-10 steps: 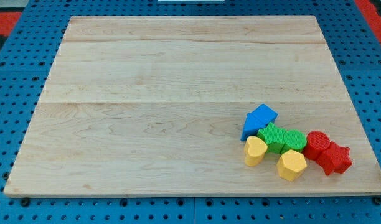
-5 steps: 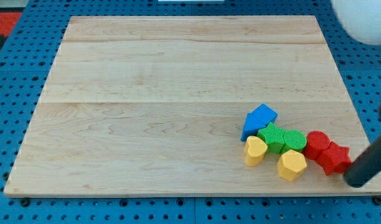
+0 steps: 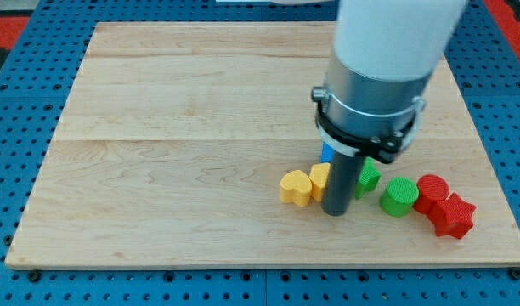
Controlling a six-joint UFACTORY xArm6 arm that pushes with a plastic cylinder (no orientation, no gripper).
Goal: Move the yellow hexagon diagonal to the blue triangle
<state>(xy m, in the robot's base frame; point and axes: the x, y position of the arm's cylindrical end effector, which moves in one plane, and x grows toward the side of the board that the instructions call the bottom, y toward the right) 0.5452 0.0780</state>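
My tip [image 3: 335, 211] rests on the wooden board [image 3: 200, 110] at the lower right, in the middle of the block cluster. A yellow block [image 3: 319, 177], likely the hexagon, touches the rod's left side and is partly hidden by it. A second yellow block [image 3: 296, 187], heart-like, lies just to its left. Only a sliver of the blue triangle [image 3: 326, 153] shows behind the rod, above the yellow blocks. A green block [image 3: 369, 177] peeks out on the rod's right.
A green cylinder [image 3: 399, 196], a red cylinder [image 3: 432, 191] and a red star [image 3: 453, 216] sit in a row to the right of my tip. The arm's white and grey body [image 3: 379, 68] hides the board's upper right.
The rod has swept in from the right edge into the cluster. Both yellow blocks have slid left and up. The two green blocks have separated. The blue triangle is now mostly hidden.
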